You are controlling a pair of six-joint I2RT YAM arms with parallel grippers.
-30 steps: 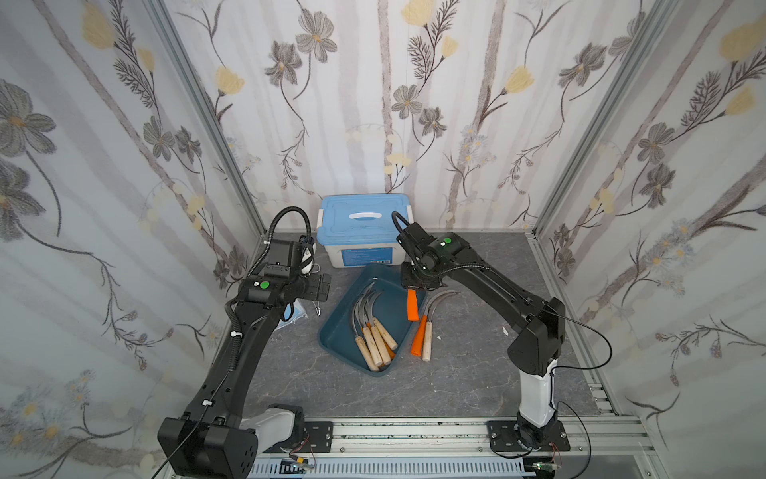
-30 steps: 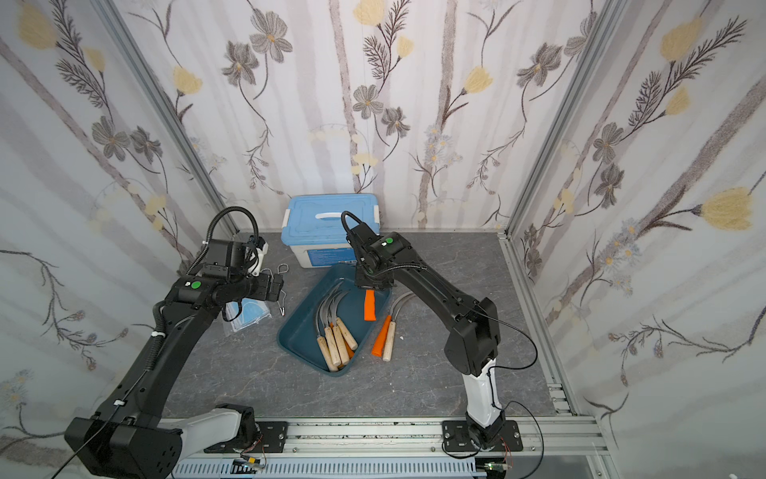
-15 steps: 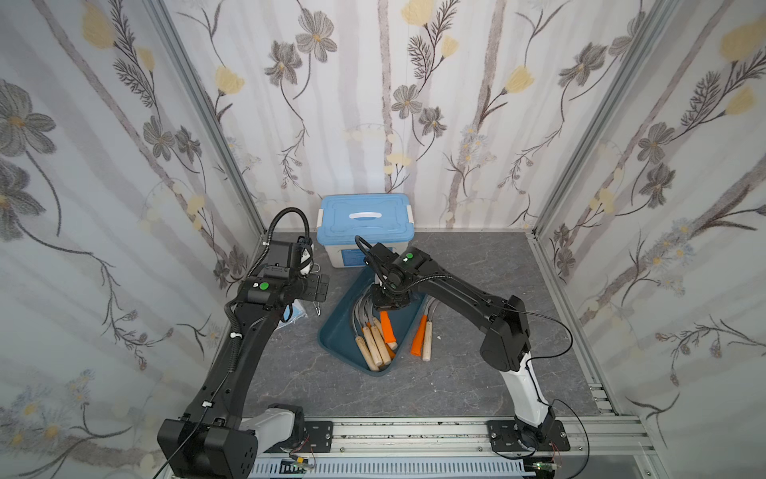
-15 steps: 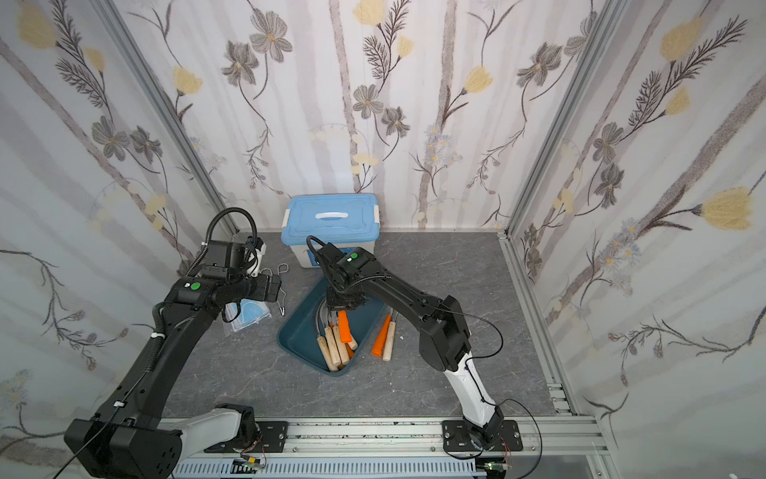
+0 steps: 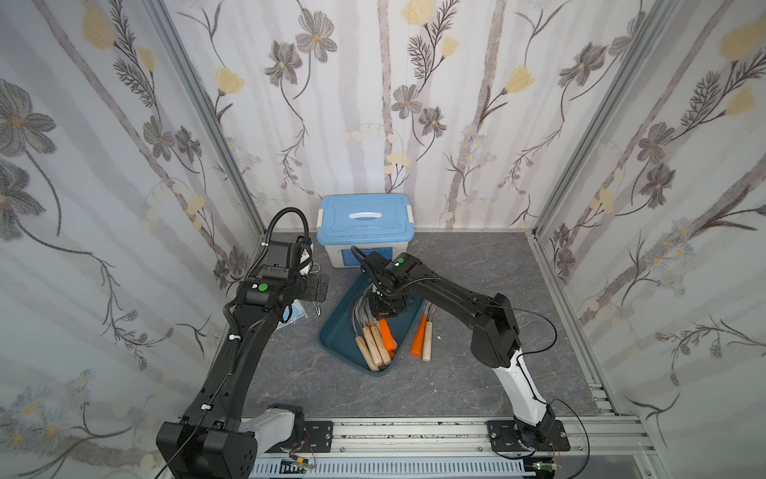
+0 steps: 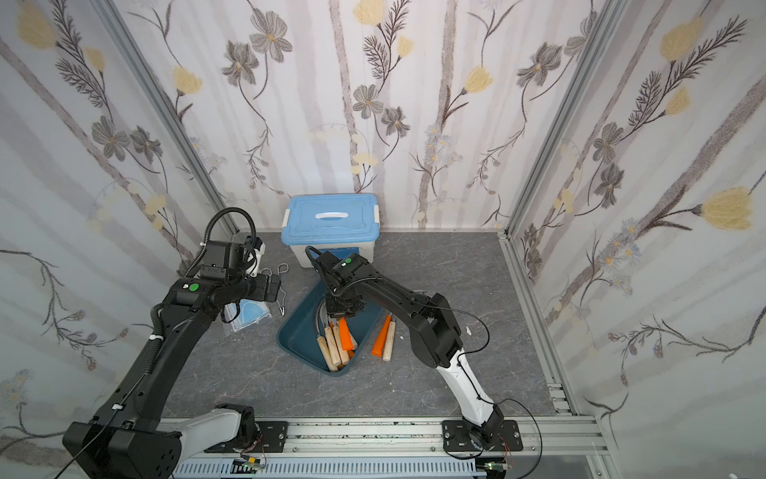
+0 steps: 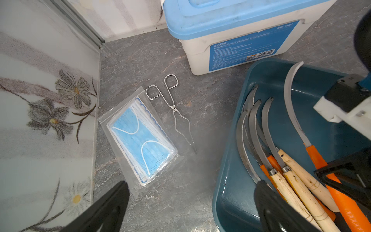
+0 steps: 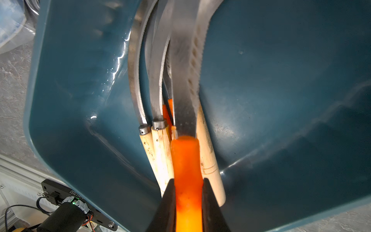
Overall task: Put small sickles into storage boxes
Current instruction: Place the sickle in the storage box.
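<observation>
Right wrist view: the right gripper (image 8: 188,181) is seen shut tight on the orange handle of one small sickle (image 8: 186,156). This sickle is held low over the teal tray (image 8: 281,100), right on top of the pile of sickles (image 5: 373,344) already put in. Its long axis is lined up w/ theirs: handle end to the tray's near corner, blade to the tray's far end. Whether it rests on the pile can't be told. So only a let-go is needed, prob. straight down, no turn.

In a top view 2 more are seen on the table (image 5: 476,373) just beside the tray's right edge: an orange-handled sickle (image 5: 418,338) & a wood-handled sickle (image 5: 427,342), laid the same way. They're nearer the right arm. The left gripper (image 7: 190,182) is held wide open w/ nothing in it, above the table by the tray's left edge.
</observation>
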